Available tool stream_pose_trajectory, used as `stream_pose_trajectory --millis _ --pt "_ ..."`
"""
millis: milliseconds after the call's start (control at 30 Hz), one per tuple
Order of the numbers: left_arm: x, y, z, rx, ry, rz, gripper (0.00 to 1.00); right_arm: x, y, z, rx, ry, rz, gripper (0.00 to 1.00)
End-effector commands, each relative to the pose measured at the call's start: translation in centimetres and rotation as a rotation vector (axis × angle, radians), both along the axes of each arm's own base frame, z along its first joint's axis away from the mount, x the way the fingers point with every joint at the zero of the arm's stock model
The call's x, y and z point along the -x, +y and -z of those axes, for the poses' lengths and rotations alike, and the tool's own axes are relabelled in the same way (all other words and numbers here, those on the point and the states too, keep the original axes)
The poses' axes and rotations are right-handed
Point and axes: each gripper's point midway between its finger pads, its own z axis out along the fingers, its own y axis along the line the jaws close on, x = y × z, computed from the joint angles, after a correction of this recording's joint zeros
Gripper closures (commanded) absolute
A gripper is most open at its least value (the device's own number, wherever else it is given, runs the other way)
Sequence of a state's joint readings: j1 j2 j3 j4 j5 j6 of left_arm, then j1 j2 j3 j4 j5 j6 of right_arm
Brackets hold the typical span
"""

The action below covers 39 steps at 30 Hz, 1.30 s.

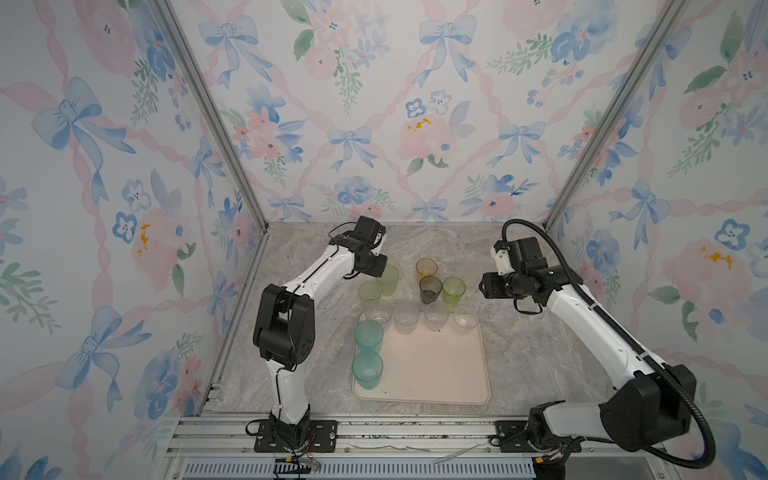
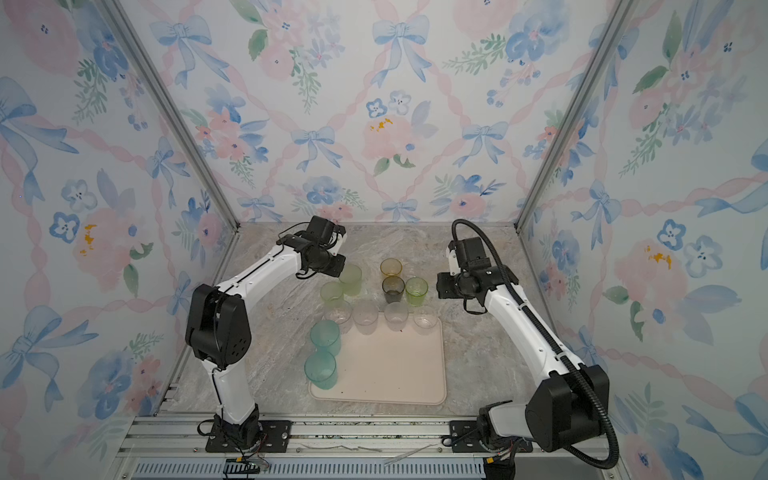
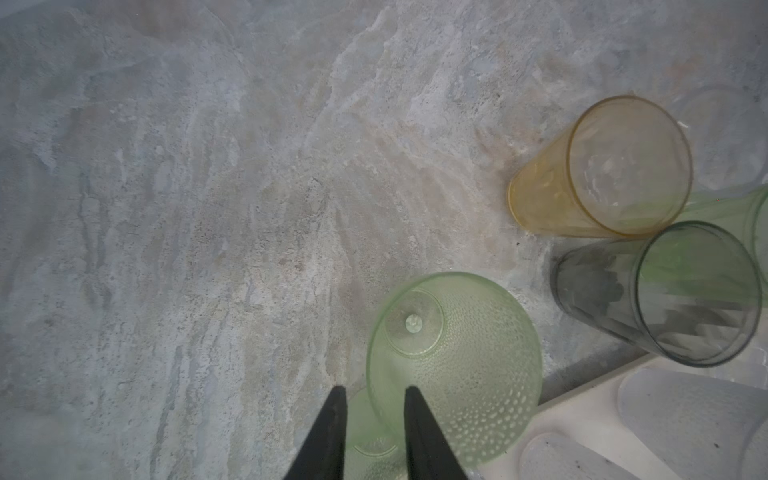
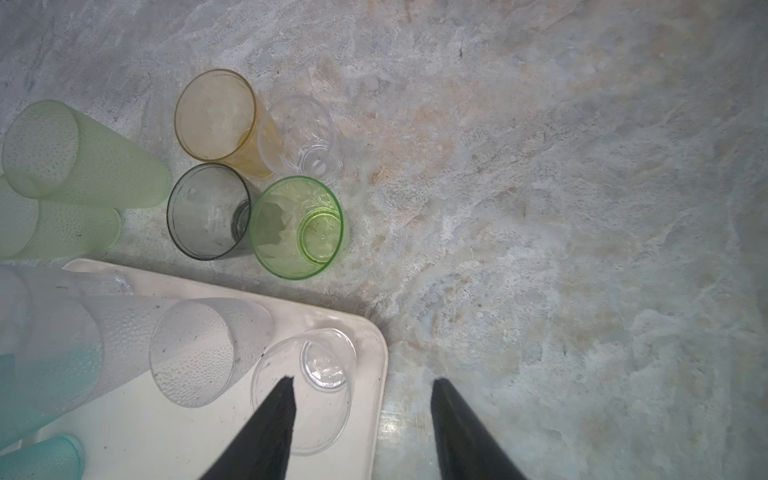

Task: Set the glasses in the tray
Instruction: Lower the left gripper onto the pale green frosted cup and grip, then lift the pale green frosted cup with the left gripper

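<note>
The marble-patterned tabletop carried the whole arrangement, enclosed by floral wallpaper on three sides. The left arm reached in toward the far left of the table. The right arm stood bent at the far right.

The tray, beige-pink and low-rimmed, lay near the front edge between the two arms. At its left rim stood two teal tumblers, one behind the other. Along its far edge ran a row of four clear and frosted tumblers.

Six more stood on the tabletop beyond the tray. At the left were two pale green tumblers, just beside each other. At the right was a tight cluster: the amber tumbler, the smoky grey tumbler, the bright green tumbler, and one clear tumbler just beside the amber.

The left gripper hung over the farther pale green tumbler, its fingers a little apart, one on either side of the rim wall. Whether either finger touched it I could not tell.

The right gripper hovered above the tray's far right corner, fingers about half open and holding nothing. One finger was over the clear tumbler at that corner.
</note>
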<state>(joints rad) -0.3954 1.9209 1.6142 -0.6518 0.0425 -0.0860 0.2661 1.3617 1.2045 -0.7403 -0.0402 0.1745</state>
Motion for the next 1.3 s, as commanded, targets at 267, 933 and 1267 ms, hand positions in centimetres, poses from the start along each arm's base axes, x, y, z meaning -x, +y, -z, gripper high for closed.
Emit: stream_pose_trajectory --millis 267,933,1267 --pt "-1.2 -0.2 1.4 0.000 0.021 0.017 0.75 -0.3 0.2 -0.4 0.015 -0.006 0.003 0.44" --pt "-1.7 -0.6 2.7 -0.002 0.043 0.029 1.00 -0.3 0.1 0.0 0.027 0.006 0.006 0.44" --pt "-2.4 -0.3 -0.1 0.008 -0.025 0.011 1.00 -0.3 0.1 0.1 0.026 0.002 0.004 0.44"
